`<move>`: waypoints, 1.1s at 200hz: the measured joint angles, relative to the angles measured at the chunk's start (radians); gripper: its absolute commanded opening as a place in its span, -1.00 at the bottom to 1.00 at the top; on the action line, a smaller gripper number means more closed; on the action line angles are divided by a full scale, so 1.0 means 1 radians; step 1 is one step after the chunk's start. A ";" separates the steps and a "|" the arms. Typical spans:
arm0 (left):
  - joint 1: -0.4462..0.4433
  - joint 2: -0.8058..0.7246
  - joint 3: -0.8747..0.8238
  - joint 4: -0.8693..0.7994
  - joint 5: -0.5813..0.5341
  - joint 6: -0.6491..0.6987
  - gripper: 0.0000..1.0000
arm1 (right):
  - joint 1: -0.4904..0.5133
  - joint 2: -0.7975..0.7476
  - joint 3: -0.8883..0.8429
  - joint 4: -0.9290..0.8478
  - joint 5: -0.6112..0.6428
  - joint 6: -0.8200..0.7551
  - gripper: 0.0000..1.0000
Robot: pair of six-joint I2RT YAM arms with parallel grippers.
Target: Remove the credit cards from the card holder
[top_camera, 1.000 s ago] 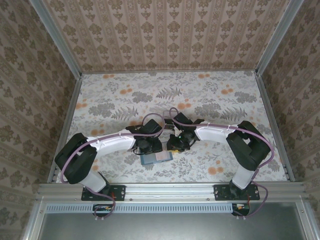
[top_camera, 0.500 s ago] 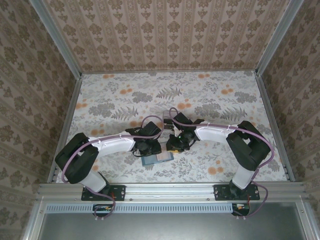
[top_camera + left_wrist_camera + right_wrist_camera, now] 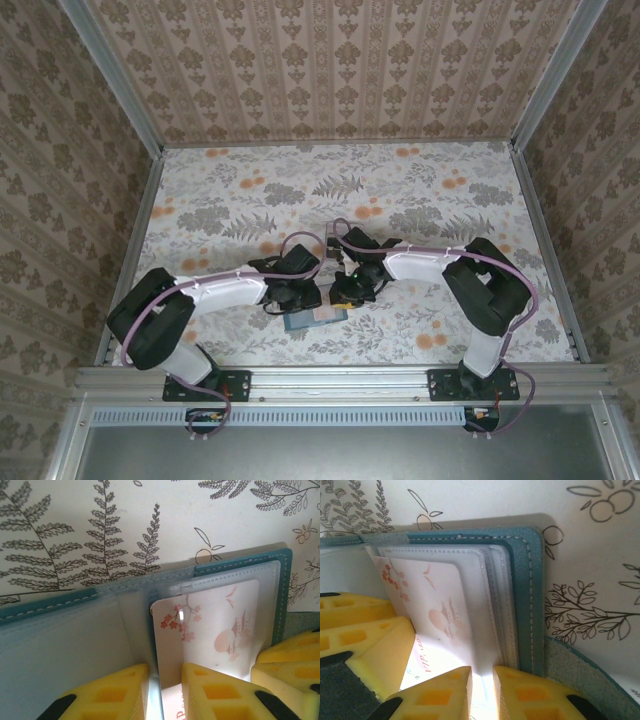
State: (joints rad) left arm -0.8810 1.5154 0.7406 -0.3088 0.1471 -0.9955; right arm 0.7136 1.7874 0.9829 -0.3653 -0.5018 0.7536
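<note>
Arms meet at the middle of a flower-printed table [image 3: 250, 200], where the left gripper [image 3: 298, 293] and the right gripper [image 3: 352, 288] hang from either side over a teal wallet [image 3: 314, 318] lying open near the front edge. From above, the wallet is little more than a blue-grey patch just below the two black wrists, and how the fingers stand cannot be made out.

The left wrist camera brings in the detail: the wallet's stitched teal border, clear plastic sleeves [image 3: 270, 590] inside, and a pale pink card [image 3: 210, 625] printed with blossoms, sitting in a sleeve on the right-hand half. Here the left gripper's yellow fingers [image 3: 107, 692] stand a narrow gap apart with the card's near edge and its sleeve in the gap; whether they press on it cannot be told. The right gripper's yellow fingers [image 3: 290, 660] sit just beside, at the wallet's right corner.

The right wrist camera adds the stack of sleeves seen edge on against the teal cover, red lettering at the card's near end, and its own fingers [image 3: 435, 695] nearly together on the sleeves' near edge, with the left gripper's fingers close at their left.
</note>
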 measured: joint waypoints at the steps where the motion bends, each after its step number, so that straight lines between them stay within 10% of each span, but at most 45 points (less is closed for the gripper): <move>1: 0.000 0.000 0.000 0.000 0.000 0.000 -0.52 | 0.000 0.000 0.000 0.000 0.000 0.000 -0.62; 220: 0.012 -0.086 -0.059 0.041 0.006 -0.022 -0.88 | 0.034 0.020 0.053 -0.067 0.063 -0.048 -0.59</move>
State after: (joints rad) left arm -0.8688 1.4292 0.6819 -0.2680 0.1528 -1.0176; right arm 0.7471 1.8076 1.0359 -0.4320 -0.4389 0.7052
